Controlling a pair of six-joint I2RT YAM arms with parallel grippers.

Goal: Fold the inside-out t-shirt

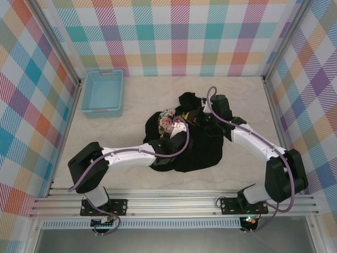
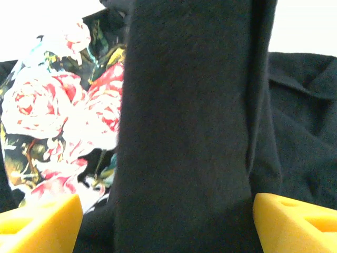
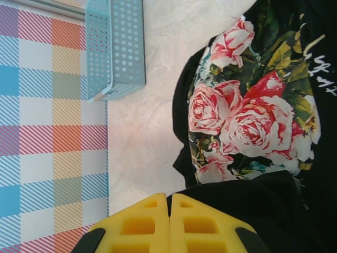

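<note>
pale table (image 1: 158, 95), checked walls (image 1: 179, 37): t-shirt (image 1: 195, 147) bunched in a heap, no clean fold yet. left gripper (image 2: 168, 211) jaws apart astride a cloth ridge; right gripper (image 3: 169, 208) jaws together.

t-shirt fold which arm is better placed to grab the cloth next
Probably left: the left hand is open with a ridge of the t-shirt between its fingers, ready to close. The right hand is shut and would have to open first.

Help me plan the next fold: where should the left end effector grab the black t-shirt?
Pinch the raised black ridge of the t-shirt, right of the floral print, coming straight on: it stands between the fingers of the open left end effector.
</note>
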